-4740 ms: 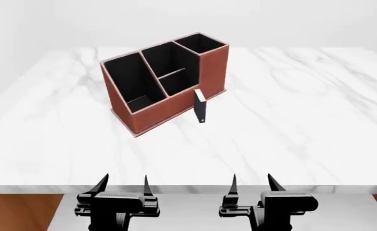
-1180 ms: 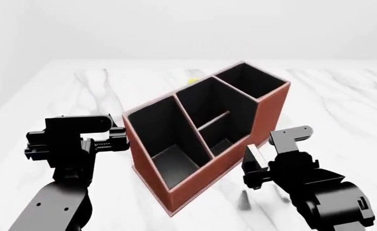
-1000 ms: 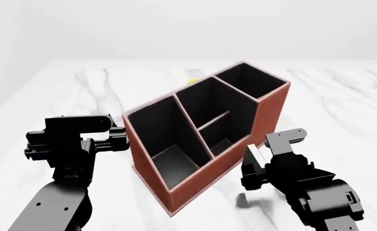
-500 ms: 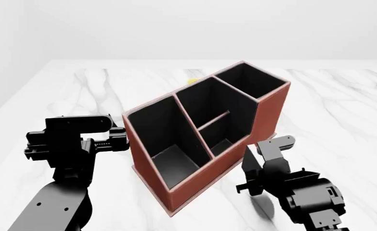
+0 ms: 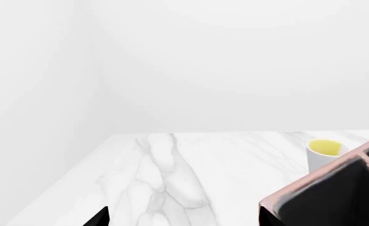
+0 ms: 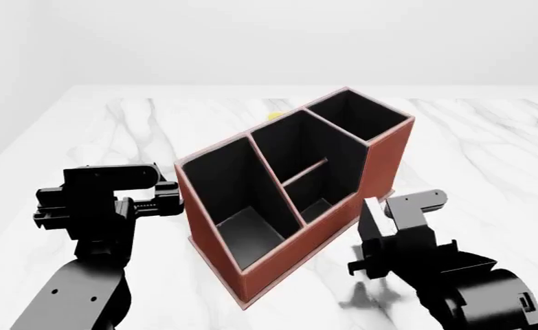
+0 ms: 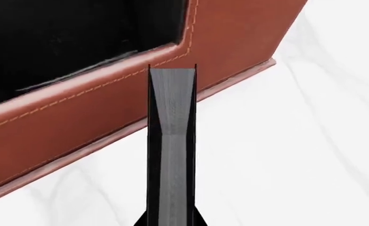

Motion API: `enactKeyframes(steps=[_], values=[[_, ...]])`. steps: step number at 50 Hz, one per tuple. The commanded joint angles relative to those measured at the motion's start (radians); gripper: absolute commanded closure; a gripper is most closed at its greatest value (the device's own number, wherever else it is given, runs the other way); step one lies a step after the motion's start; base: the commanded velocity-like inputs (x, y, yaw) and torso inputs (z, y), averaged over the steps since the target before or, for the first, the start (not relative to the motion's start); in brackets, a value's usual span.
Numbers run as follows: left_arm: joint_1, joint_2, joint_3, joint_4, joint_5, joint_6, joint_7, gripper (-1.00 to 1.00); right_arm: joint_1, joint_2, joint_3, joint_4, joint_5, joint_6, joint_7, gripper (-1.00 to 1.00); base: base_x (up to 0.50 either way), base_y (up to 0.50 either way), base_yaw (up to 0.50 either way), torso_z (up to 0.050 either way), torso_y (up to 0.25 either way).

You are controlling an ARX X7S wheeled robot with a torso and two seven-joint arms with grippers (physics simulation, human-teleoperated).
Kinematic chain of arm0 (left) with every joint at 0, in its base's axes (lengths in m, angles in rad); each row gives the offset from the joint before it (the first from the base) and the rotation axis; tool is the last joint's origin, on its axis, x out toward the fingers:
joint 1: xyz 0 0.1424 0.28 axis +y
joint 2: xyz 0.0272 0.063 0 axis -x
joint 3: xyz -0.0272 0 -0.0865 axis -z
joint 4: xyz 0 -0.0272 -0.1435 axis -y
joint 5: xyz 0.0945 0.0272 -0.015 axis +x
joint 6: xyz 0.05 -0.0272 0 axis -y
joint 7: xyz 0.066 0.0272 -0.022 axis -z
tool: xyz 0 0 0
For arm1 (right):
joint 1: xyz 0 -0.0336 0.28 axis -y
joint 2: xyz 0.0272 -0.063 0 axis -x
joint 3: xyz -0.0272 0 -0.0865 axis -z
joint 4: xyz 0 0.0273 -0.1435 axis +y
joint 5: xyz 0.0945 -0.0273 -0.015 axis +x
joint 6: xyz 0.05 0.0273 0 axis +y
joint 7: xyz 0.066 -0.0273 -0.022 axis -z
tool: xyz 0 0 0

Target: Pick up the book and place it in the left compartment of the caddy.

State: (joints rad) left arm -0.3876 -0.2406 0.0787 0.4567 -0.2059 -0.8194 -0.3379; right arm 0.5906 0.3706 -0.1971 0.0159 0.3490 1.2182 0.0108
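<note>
While your right gripper (image 6: 372, 230) hangs just beside the caddy's (image 6: 378, 161) front wall, it is clamped on the book (image 7: 171, 141), which the right wrist view shows edge-on: grey page edges between two thin black covers, pinched at the near end and reaching toward the reddish-brown stitched wall. From your head view the book (image 6: 372, 218) shows as a small dark slab with a pale top edge, held upright above the white marble table (image 6: 488, 137), outside the caddy and near its tall right compartment. You can see the left compartment (image 6: 236, 206) as the long black-lined section on the caddy's left side, and nothing lies in it. Your left gripper (image 6: 170, 199) hovers close to the caddy's left wall; only its two dark fingertips peek into the left wrist view, spread apart with nothing between them. Beyond the caddy's far side stands a white cup with a yellow inside (image 5: 325, 154).
</note>
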Motion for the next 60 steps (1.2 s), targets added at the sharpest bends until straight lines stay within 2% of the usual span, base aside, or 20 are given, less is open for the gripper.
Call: enactKeyframes(steps=[1,3,5,8,11,15,17,25,32,40,41,47,60], values=[[-0.001,-0.004,-0.001,0.005,-0.006,-0.003,-0.005,-1.0,-0.142,0.079,0.181,-0.496,0.1,0.272,0.029,1.0,0.0,0.0,0.0,0.0,0.0],[-0.001,-0.004,-0.002,0.005,-0.007,-0.003,-0.006,-1.0,-0.16,0.096,0.225,-0.582,0.18,0.351,0.056,1.0,0.0,0.0,0.0,0.0,0.0],[-0.001,-0.005,-0.002,0.004,-0.008,-0.003,-0.007,-1.0,-0.164,0.144,0.244,-0.595,0.375,0.352,0.196,1.0,0.0,0.0,0.0,0.0,0.0],[-0.001,-0.005,-0.001,0.003,-0.008,-0.002,-0.009,-1.0,-0.135,0.254,0.264,-0.577,0.81,0.351,0.553,1.0,0.0,0.0,0.0,0.0,0.003],[0.001,-0.006,-0.003,0.005,-0.011,-0.003,-0.01,-1.0,-0.1,0.31,0.245,-0.571,1.181,0.345,0.754,1.0,0.0,0.0,0.0,0.0,0.0],[0.002,-0.007,-0.001,0.002,-0.011,0.0,-0.012,-1.0,-0.028,0.364,0.179,-0.566,1.446,0.287,0.912,1.0,0.0,0.0,0.0,0.0,0.0],[0.002,-0.008,0.0,0.002,-0.011,0.0,-0.012,-1.0,0.024,0.364,0.144,-0.554,1.494,0.271,0.934,1.0,0.0,0.0,0.0,0.0,0.005],[0.0,-0.01,0.0,-0.002,-0.015,0.003,-0.014,-1.0,0.296,0.267,-0.028,-0.415,1.511,0.287,0.934,1.0,0.0,0.0,0.0,0.0,0.0],[0.002,-0.012,0.0,0.002,-0.019,0.003,-0.016,-1.0,0.476,0.166,-0.092,-0.279,1.412,0.296,0.822,1.0,0.0,0.0,0.0,0.0,0.001],[-0.001,-0.014,-0.001,-0.005,-0.023,0.007,-0.017,-1.0,0.57,0.085,-0.187,-0.168,1.215,0.273,0.649,1.0,0.0,0.0,0.0,0.0,0.001],[-0.001,-0.014,-0.002,-0.002,-0.025,0.006,-0.017,-1.0,0.584,0.071,-0.221,-0.151,1.158,0.259,0.588,1.0,0.0,0.0,0.0,0.0,0.0],[-0.001,-0.016,-0.002,-0.005,-0.027,0.009,-0.017,-1.0,0.628,0.028,-0.333,-0.069,1.03,0.22,0.441,1.0,0.0,0.0,0.0,0.0,0.002],[-0.002,-0.019,0.004,-0.013,-0.03,0.013,-0.02,-1.0,0.73,-0.066,-0.482,0.125,0.882,0.159,0.288,1.0,0.0,0.0,0.0,0.0,0.001]])
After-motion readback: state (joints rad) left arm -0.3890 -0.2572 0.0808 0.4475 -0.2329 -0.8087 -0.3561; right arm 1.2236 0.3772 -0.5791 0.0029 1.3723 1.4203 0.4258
